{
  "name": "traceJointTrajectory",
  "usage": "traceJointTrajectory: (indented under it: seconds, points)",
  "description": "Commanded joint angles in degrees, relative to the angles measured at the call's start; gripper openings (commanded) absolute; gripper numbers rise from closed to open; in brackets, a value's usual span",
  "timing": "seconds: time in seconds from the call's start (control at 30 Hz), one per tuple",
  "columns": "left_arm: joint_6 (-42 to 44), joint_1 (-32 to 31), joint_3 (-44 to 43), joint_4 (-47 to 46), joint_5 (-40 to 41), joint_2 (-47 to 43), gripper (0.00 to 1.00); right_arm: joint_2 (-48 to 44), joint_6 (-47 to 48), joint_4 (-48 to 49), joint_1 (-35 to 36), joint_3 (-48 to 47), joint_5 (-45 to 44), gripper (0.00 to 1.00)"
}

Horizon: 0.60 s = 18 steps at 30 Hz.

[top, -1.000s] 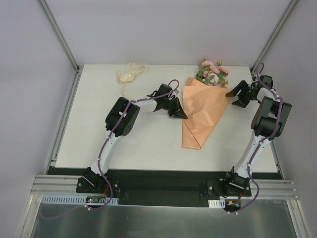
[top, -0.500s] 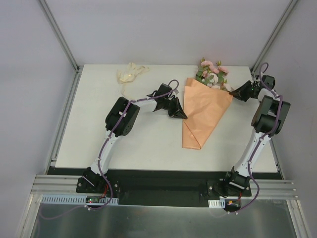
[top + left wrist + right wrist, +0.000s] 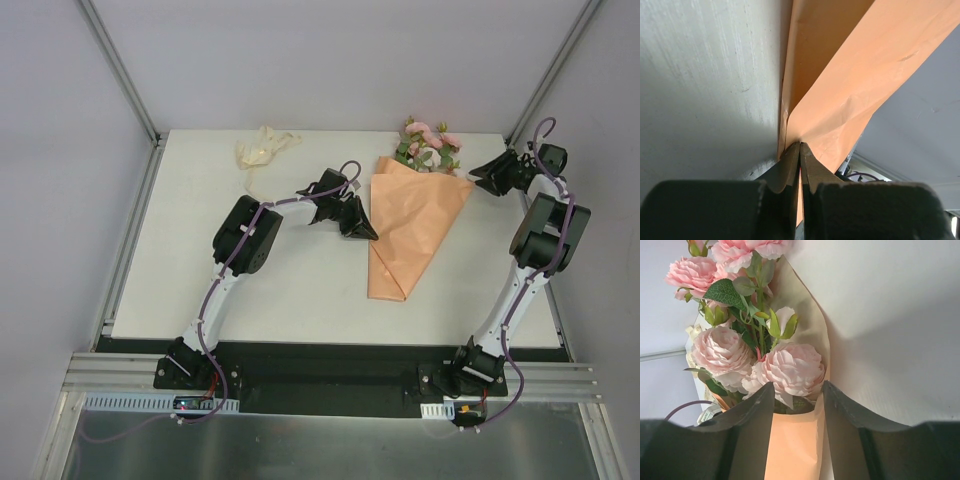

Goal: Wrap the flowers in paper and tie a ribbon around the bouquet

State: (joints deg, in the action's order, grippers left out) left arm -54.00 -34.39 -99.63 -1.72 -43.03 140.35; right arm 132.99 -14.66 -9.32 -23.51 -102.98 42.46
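Two metal posts point(image 3: 120, 70) and grey walls point(image 3: 330, 60) frame your white table point(image 3: 290, 290). Your left gripper point(image 3: 800, 146) is pinched closed on the left edge of the paper point(image 3: 412, 230) cone, which lies right of centre with the flowers point(image 3: 431, 146) poking toward the far edge. Your right gripper point(image 3: 798, 390) hovers near the flowers, jaws apart, empty. The ribbon point(image 3: 262, 148) lies bunched at the far left.
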Motion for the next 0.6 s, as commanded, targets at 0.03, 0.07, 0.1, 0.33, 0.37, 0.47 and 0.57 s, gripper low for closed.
traceJointTrajectory:
  seconds: [0.03, 0.07, 0.1, 0.33, 0.37, 0.47, 0.57]
  points:
    - [1.97, 0.55, 0.41, 6.20, 1.89, 2.21, 0.00, -0.80, -0.90, 0.18, -0.40, -1.44, 1.66, 0.44]
    - [1.97, 0.55, 0.41, 6.29, 1.98, 2.29, 0.00, -1.32, -0.81, 0.18, -0.40, -1.00, 1.40, 0.43]
    - [2.05, 0.55, 0.32, 6.20, 1.89, 2.29, 0.00, -1.68, -0.64, 0.18, -0.40, 0.31, 1.05, 0.42]
    - [1.97, 0.38, 0.58, 6.46, 2.07, 2.38, 0.00, -2.73, -0.11, -0.52, -0.40, 1.38, -0.53, 0.26]
    - [1.88, 0.38, 0.76, 6.55, 2.16, 2.21, 0.00, -2.73, -0.02, -0.61, -0.40, 1.20, -1.06, 0.23]
    - [2.05, 0.20, 1.55, 6.46, 2.60, 1.77, 0.00, -2.65, -0.37, -1.14, -0.40, -0.29, -1.32, 0.19]
    - [2.84, 0.03, 1.99, 6.46, 3.38, 1.41, 0.00, -1.86, -1.60, -1.22, -0.49, -2.04, -1.67, 0.14]
